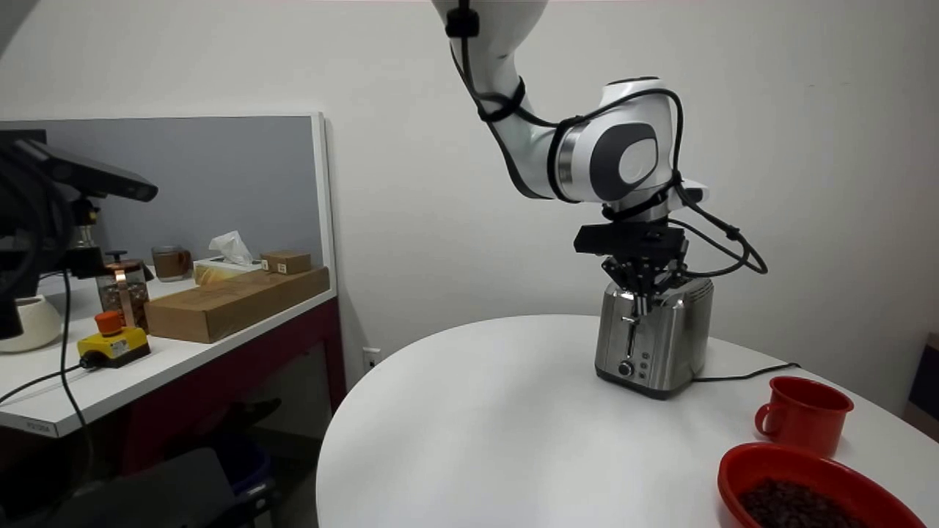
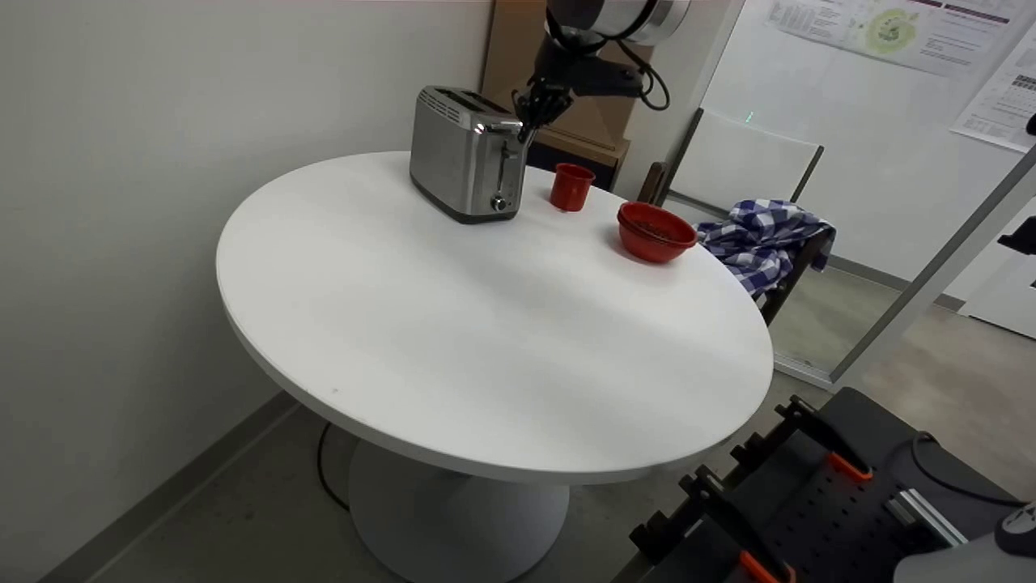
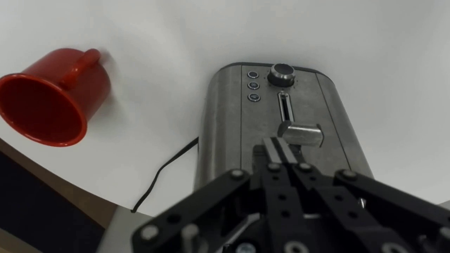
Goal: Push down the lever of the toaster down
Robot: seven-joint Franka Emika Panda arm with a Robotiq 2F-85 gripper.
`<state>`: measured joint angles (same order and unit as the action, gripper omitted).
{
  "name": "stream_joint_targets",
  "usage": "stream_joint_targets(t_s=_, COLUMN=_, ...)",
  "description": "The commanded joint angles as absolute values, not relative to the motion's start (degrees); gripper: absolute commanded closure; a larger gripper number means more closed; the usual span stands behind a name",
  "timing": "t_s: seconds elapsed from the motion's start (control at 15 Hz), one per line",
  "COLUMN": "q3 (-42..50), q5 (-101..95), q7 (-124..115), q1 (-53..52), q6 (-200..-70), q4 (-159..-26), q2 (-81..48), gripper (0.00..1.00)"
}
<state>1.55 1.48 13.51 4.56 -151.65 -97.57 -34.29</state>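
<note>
A silver toaster [image 1: 671, 345] stands upright on the white round table [image 1: 499, 411]. It also shows in an exterior view [image 2: 453, 158] and in the wrist view [image 3: 225, 116]. Its metal lever [image 3: 302, 135] is at the upper end of the front slot, above the round knob. My gripper [image 3: 276, 141] is shut and empty, pointing down in front of the toaster's upper front. In the wrist view its fingertips are beside the lever's left end. In an exterior view the fingertips [image 1: 641, 304] are just above the lever [image 1: 630, 320]. I cannot tell whether they touch it.
A red mug [image 3: 66, 91] stands beside the toaster. A red bowl [image 2: 657, 235] with dark pieces in it is farther along the table edge. The toaster's black cord [image 1: 748, 374] runs over the table. A wall [image 1: 455, 235] is behind the toaster.
</note>
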Motion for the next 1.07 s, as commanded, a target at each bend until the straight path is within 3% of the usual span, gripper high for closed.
stream_joint_targets(t_s=0.0, q3=-0.1, q5=2.3, q7=10.8, q1=5.5, q6=-151.0, q4=-92.9, q2=-37.7, gripper=1.00)
stream_joint_targets(t_s=1.0, q3=-1.0, q5=0.3, q7=11.5, q1=5.7, q6=-151.5, q4=-86.9, q2=-48.9, gripper=1.00)
